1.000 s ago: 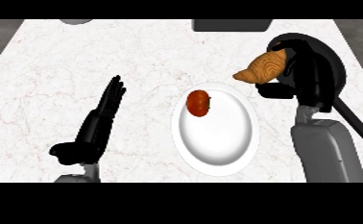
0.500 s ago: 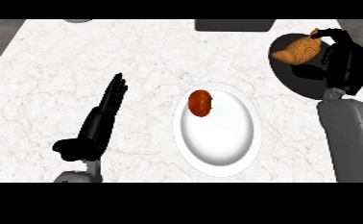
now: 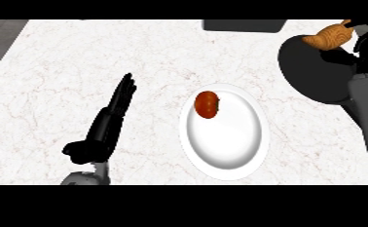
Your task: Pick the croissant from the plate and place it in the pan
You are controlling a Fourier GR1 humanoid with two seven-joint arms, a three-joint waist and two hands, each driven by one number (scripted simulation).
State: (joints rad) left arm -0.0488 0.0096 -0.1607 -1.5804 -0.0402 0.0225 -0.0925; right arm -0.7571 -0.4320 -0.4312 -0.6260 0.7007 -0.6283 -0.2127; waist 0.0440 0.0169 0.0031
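The right hand held the croissant clasped, just above the far edge of the pan. This looked like the placing step. Next it likely needed lowering into the pan below the hand, then letting go.

We see a white marbled table bearing a plate, a pan and a dark slab.
The white plate lies just right of the straight fingers of our left hand; the black pan sits farther right of them, and the grey slab lies beyond their tips at the table's far edge.
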